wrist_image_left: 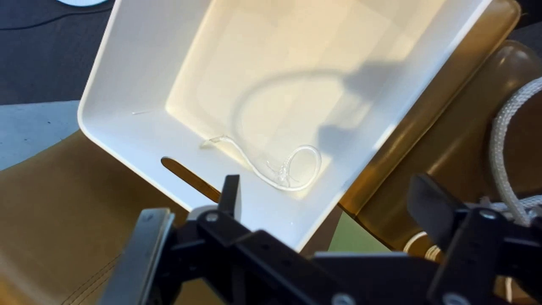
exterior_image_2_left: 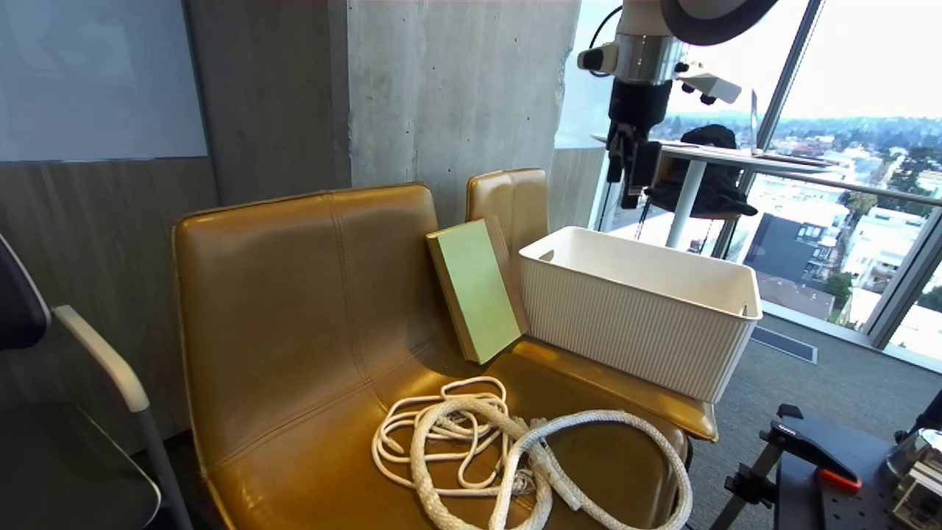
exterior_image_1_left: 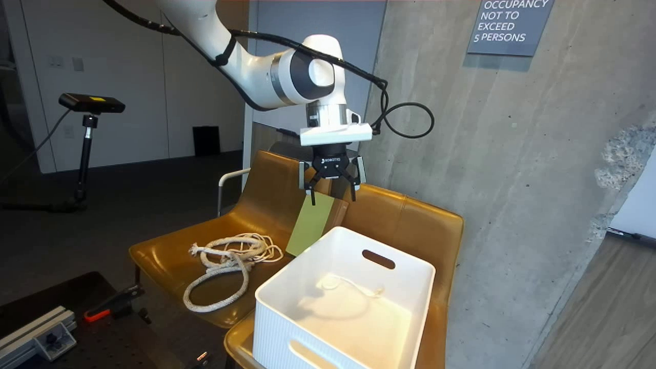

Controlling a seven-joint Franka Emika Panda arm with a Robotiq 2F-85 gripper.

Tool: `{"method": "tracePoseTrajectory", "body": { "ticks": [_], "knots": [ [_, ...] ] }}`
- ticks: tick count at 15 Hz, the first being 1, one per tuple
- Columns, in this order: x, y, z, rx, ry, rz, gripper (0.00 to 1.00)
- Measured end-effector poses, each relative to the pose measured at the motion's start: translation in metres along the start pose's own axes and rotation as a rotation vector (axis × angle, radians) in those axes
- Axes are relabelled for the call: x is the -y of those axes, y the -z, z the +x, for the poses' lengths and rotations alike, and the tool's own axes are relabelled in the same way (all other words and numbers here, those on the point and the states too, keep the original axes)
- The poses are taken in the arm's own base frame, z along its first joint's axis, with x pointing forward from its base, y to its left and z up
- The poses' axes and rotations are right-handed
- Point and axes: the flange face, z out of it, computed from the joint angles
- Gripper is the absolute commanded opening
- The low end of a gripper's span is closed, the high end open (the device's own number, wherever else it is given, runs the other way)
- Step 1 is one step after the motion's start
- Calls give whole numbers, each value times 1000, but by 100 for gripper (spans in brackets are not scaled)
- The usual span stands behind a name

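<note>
My gripper hangs in the air with its fingers spread wide and nothing between them. In the wrist view, below the gripper, is a white ribbed bin, also in both exterior views. A short white cord lies curled on the bin floor near one end. Beside the bin, a green book leans against a chair back, with a brown book-like object partly hidden behind it. A loose coil of thick and thin white rope rests on the neighbouring seat.
Two tan leather chairs stand side by side, bearing bin, book and rope. Behind them rises a concrete wall. A dark table with a red-handled clamp is in front. A camera on a stand stands apart.
</note>
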Motion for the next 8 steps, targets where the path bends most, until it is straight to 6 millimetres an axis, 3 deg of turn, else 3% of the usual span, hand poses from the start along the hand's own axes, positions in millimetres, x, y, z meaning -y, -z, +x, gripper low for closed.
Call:
{"method": "tracePoseTrajectory", "body": {
  "ticks": [4,8],
  "knots": [
    [-3,-22,10,-2,-87,-71,100],
    [6,-26,21,-7,-223,-84,100]
  ]
}}
